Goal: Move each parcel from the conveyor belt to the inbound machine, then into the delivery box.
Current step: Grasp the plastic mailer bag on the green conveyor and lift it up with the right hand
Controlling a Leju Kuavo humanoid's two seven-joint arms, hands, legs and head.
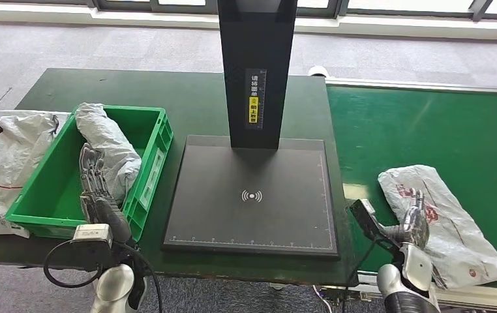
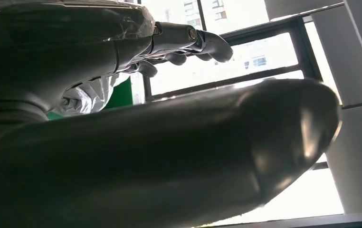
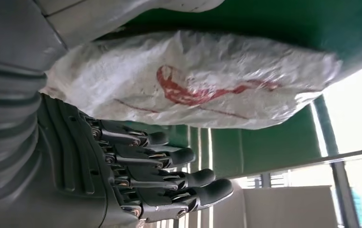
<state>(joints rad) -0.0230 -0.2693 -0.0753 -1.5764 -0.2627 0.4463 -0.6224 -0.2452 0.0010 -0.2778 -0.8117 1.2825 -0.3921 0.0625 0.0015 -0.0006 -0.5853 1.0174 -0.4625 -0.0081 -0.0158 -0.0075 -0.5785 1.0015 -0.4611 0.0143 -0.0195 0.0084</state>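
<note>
right robot hand (image 1: 415, 222), fingers spread and empty, hovers at the white parcel (image 1: 441, 218) on the conveyor belt (image 1: 428, 124); pickup step, grasp needed next, then carry to inbound machine (image 1: 252, 195); left robot hand (image 1: 96, 186) spread over green delivery box (image 1: 148, 189).

I see a crumpled white plastic parcel (image 1: 445, 225) with red print lying flat on the green conveyor belt (image 1: 428, 130), near its front edge. The inbound machine (image 1: 252, 195) is a flat black scan plate with a black upright post. A grey-wrapped parcel (image 1: 109, 147) lies slanted inside the green delivery box (image 1: 148, 189), against its rear corner.
</note>
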